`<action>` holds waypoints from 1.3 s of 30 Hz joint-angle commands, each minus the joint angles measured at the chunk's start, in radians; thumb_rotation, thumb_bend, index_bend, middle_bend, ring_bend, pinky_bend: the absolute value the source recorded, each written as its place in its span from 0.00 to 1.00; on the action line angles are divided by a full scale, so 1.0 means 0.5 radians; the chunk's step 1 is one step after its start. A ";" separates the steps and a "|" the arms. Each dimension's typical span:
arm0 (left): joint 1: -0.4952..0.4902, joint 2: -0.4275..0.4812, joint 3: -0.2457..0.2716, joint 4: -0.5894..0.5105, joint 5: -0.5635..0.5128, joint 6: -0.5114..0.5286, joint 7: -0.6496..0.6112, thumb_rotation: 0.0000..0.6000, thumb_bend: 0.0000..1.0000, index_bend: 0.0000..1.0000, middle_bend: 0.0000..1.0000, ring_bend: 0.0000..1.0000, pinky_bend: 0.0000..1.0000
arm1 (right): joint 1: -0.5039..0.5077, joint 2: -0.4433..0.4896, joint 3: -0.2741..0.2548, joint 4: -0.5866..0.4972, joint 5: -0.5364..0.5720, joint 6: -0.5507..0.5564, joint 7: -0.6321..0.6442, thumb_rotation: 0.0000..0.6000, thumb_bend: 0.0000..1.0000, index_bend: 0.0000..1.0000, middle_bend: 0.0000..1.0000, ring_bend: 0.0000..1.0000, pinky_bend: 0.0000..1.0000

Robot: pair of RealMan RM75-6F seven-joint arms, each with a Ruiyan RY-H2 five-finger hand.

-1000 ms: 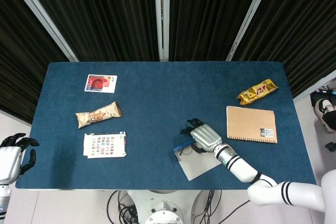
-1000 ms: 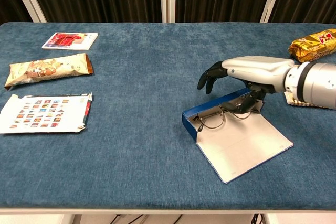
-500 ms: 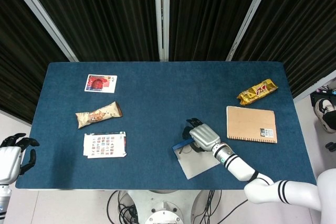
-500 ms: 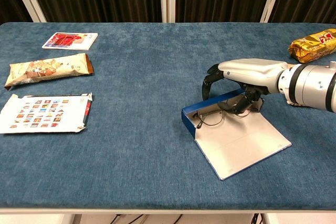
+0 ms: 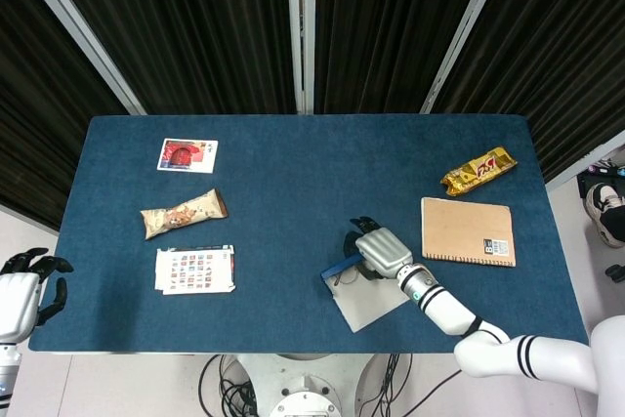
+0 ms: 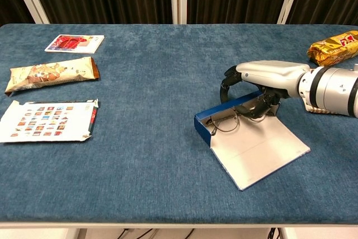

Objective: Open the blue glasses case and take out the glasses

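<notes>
Arching right hand (image 6: 263, 79) over glasses (image 6: 229, 122), fingers (image 6: 225, 87) curled

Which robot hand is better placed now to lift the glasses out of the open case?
The right robot hand: it is curled over the open case, fingertips at the glasses. The left robot hand hangs off the table's far left edge.

Matt blue cloth table (image 6: 140, 155); thin wire glasses (image 6: 226, 121); glossy gold wrapper (image 6: 334, 46).
</notes>
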 commanded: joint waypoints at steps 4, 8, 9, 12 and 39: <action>0.000 0.001 0.001 0.001 0.002 0.000 -0.004 1.00 0.57 0.45 0.44 0.21 0.24 | 0.007 -0.024 0.026 0.018 0.005 0.014 -0.006 1.00 0.48 0.58 0.28 0.00 0.00; 0.000 0.000 0.001 0.002 0.002 0.001 -0.004 1.00 0.57 0.45 0.44 0.21 0.24 | 0.020 -0.064 0.083 0.043 0.028 0.044 0.001 1.00 0.48 0.60 0.28 0.00 0.00; 0.000 0.000 0.001 0.002 0.002 0.001 -0.003 1.00 0.57 0.45 0.44 0.21 0.24 | 0.025 -0.080 0.101 0.058 0.039 0.055 -0.001 1.00 0.48 0.60 0.28 0.00 0.00; 0.000 0.000 0.001 0.002 0.002 0.001 -0.003 1.00 0.57 0.45 0.44 0.21 0.24 | 0.046 -0.158 0.176 0.139 0.087 0.113 -0.027 1.00 0.48 0.61 0.28 0.00 0.00; -0.001 0.003 0.002 0.009 0.007 -0.002 -0.033 1.00 0.57 0.45 0.44 0.21 0.24 | 0.267 -0.925 0.494 1.176 0.033 0.377 -0.020 1.00 0.46 0.63 0.29 0.00 0.00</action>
